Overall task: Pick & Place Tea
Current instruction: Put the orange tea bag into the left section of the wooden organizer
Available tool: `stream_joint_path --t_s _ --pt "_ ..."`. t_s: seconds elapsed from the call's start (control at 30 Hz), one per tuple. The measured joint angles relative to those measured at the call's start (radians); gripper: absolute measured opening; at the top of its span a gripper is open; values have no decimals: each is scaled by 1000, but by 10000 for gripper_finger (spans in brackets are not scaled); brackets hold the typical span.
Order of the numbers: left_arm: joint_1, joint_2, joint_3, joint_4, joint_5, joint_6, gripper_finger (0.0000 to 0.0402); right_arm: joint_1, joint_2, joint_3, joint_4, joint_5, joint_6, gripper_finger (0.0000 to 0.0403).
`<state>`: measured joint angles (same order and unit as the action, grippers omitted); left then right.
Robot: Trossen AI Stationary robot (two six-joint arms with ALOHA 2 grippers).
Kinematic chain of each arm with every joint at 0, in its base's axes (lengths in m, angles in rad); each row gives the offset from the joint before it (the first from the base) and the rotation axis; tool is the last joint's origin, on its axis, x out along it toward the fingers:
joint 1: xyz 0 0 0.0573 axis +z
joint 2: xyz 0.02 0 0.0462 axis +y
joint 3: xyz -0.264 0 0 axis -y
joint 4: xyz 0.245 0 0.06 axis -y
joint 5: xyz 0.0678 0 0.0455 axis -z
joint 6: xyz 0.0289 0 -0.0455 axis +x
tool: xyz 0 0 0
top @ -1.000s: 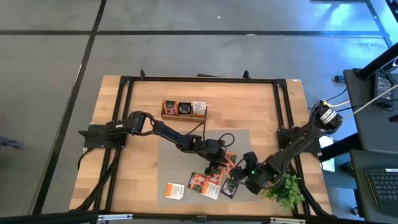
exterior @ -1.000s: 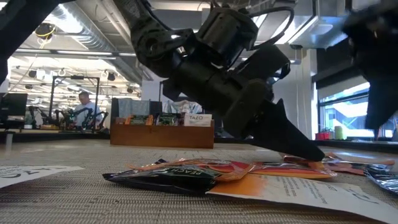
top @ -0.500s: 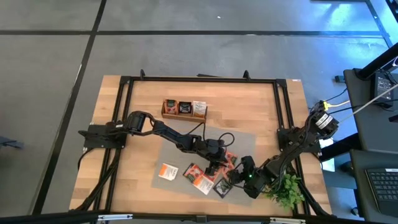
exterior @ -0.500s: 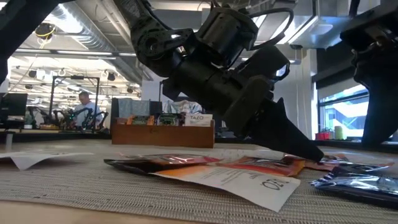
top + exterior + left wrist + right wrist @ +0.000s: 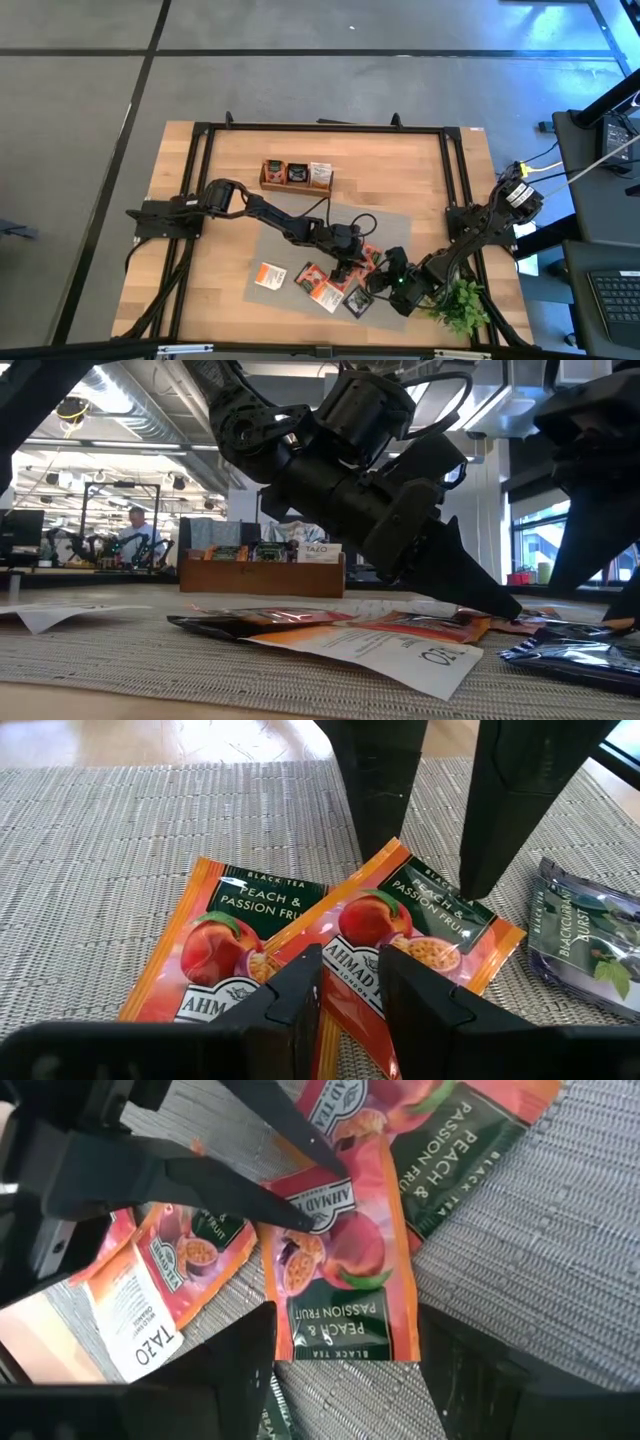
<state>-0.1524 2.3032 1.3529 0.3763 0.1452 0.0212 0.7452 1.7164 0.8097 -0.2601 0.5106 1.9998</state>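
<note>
Lying flat on the mat near the tabletop's front edge, the orange peach sachet [image 5: 420, 935] is met from both sides: the left tool [image 5: 350, 985], spread, is nearer; the right tool [image 5: 340, 1355], also spread, is opposite.

Even bright indoor light; soft shadows; near objects blurred.

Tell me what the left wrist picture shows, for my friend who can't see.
Two orange peach tea packets lie overlapping on a grey woven mat, between the left pincer and the right pincer, both open with tips down. A dark blackcurrant packet lies beside them.
</note>
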Motion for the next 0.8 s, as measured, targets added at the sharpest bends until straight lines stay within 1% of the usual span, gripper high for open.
stream_joint_path --t_s 0.17,0.27,0.37,0.5,0.6,0.8 --pt "0 0 0 0 0 0 100 0 0 0 2 -15 -12 230" --pt "0 0 -1 0 0 0 100 0 0 0 1 -19 -11 213" --pt "0 0 -1 0 1 0 100 1 0 0 1 -25 -10 184" --pt "0 0 -1 0 1 0 100 1 0 0 -2 -60 -12 135" --pt "0 0 -1 0 1 0 100 1 0 0 -12 -68 -12 99" --pt "-1 1 -1 0 2 0 100 1 -1 0 -37 -70 -14 44"
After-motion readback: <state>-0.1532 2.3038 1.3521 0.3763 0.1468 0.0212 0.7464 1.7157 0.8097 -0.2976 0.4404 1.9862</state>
